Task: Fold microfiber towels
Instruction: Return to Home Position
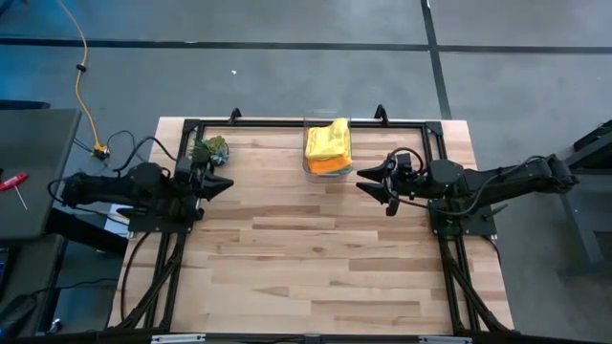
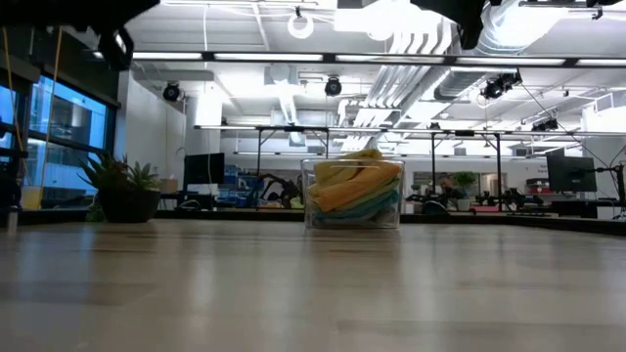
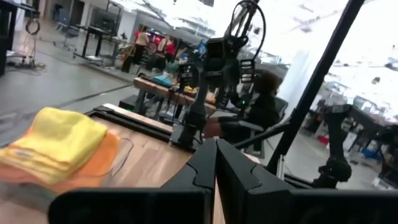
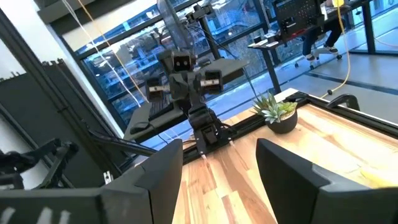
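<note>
Microfiber towels [image 1: 327, 145] stacked in box [image 2: 308, 181], lengthwise front-to-back; left fingers [image 3: 202, 171] closed, right fingers [image 4: 158, 177] apart.

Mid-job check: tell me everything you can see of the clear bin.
The clear bin is a transparent plastic box, upright, open-topped, at the far middle edge of the table. Folded towels fill it past the rim: yellow towel on top, orange towel under it, teal towel lower. Neither the left gripper nor the right gripper touches it.
</note>
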{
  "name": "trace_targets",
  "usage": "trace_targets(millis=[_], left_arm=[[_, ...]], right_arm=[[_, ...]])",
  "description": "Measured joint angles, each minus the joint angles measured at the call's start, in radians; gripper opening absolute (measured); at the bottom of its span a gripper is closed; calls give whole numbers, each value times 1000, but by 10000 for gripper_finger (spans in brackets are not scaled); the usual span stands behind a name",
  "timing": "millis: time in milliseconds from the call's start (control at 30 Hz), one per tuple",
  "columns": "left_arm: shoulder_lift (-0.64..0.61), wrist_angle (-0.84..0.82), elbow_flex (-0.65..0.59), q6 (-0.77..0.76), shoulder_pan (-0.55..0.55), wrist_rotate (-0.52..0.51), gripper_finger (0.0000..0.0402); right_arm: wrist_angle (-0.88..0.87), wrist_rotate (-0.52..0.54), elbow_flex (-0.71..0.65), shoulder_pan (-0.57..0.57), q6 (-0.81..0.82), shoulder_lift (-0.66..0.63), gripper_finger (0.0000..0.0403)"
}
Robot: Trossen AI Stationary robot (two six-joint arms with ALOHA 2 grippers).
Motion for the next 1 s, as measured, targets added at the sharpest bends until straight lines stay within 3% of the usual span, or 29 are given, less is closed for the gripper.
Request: trace_targets(millis=[233, 433, 600, 767, 933, 1000], left_arm=[[-232, 10, -177, -44, 34, 7, 0], [-225, 137, -297, -87, 56, 56, 0], [-230, 62, -318, -99, 78, 57, 0], [-233, 72, -319, -112, 94, 116, 0], [-207, 18, -318, -138, 96, 52, 0], [-198, 19, -317, -140, 95, 51, 0]], right_arm=[[-20, 3, 0, 0, 26, 0, 197], [-25, 2, 0, 0, 54, 0, 197], [-48, 1, 2, 0, 100, 3, 181], [-103, 0, 2, 0, 182, 6, 131], [-241, -73, 2, 0, 274, -2, 30], [-302, -90, 2, 0, 282, -14, 9]])
